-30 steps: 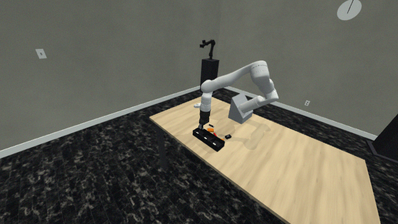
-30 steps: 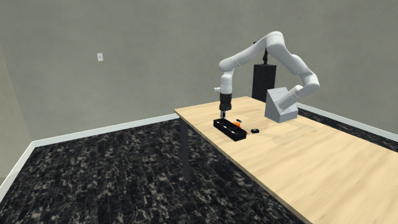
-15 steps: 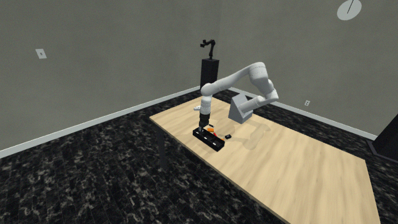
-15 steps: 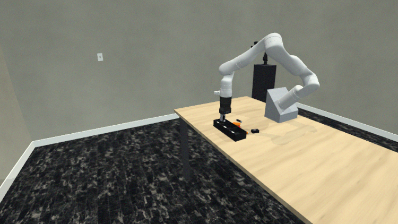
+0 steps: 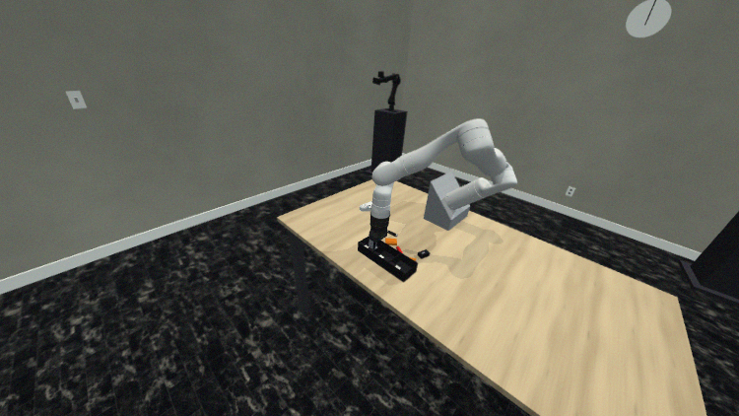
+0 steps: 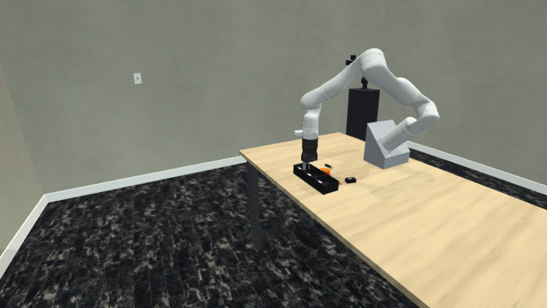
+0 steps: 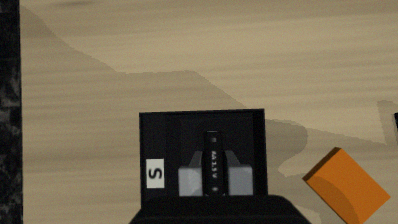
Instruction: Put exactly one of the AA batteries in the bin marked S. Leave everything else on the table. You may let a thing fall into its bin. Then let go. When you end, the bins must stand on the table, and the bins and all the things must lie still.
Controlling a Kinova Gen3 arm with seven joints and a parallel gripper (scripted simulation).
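Note:
In the wrist view my gripper (image 7: 214, 165) is shut on a black AA battery (image 7: 213, 162), held between the two grey fingers. It hangs low over the inside of the black bin with the white label S (image 7: 155, 173). In the top and exterior views the gripper (image 5: 375, 239) (image 6: 305, 165) reaches down into the far end of the black row of bins (image 5: 387, 257) (image 6: 316, 178) near the table's left edge. A second AA battery (image 6: 328, 166) lies on the table behind the bins.
An orange block (image 7: 347, 185) (image 5: 390, 241) lies on the table just right of the S bin. A small black block (image 5: 423, 253) (image 6: 350, 179) lies further right. The grey arm base (image 5: 445, 204) stands at the back. The table edge (image 7: 17, 110) runs close on the left.

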